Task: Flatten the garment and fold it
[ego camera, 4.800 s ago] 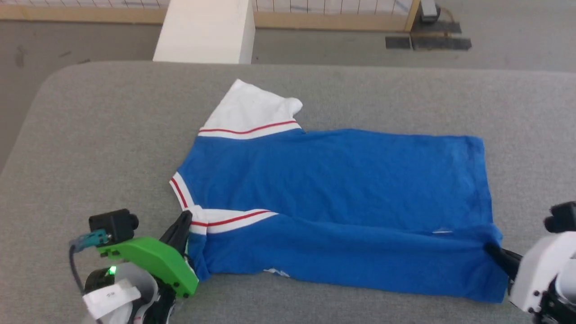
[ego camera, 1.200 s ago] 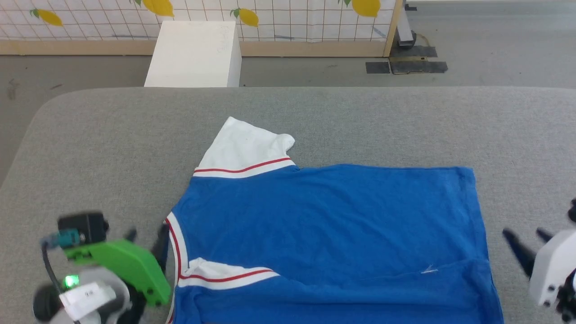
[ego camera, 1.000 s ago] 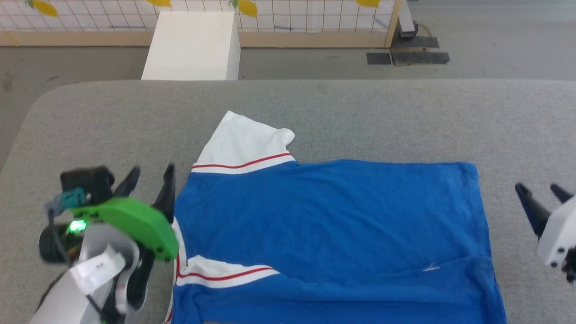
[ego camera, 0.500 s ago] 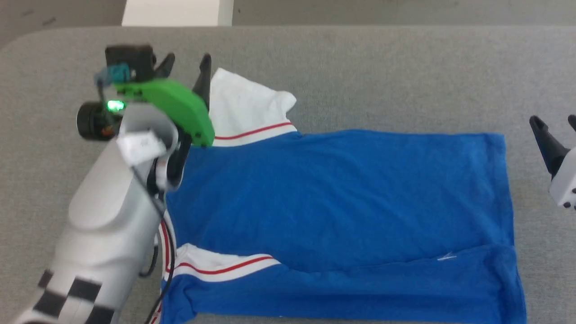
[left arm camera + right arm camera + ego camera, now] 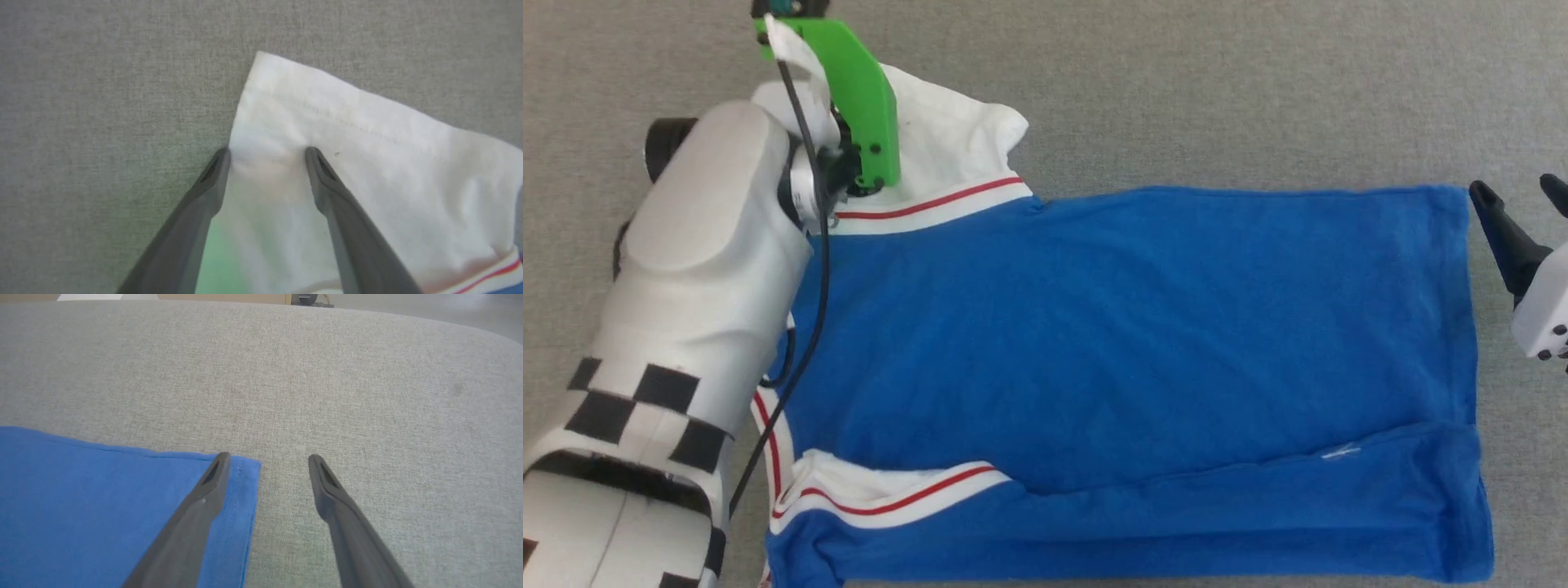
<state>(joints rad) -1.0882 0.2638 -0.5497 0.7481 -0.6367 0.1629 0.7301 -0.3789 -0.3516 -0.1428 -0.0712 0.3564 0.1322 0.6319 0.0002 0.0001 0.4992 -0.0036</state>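
My L gripper (image 5: 267, 153) was wide open, empty, astride white-sleeve edge of garment (image 5: 367, 163); R gripper (image 5: 267, 457) open too, nothing held, over blue hem corner.

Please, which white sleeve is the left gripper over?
The far sleeve, at the head view's top: the fingers of the left gripper straddle its edge. The near sleeve lies apart.

Left pincer (image 5: 267, 154) now over white sleeve (image 5: 380, 171)
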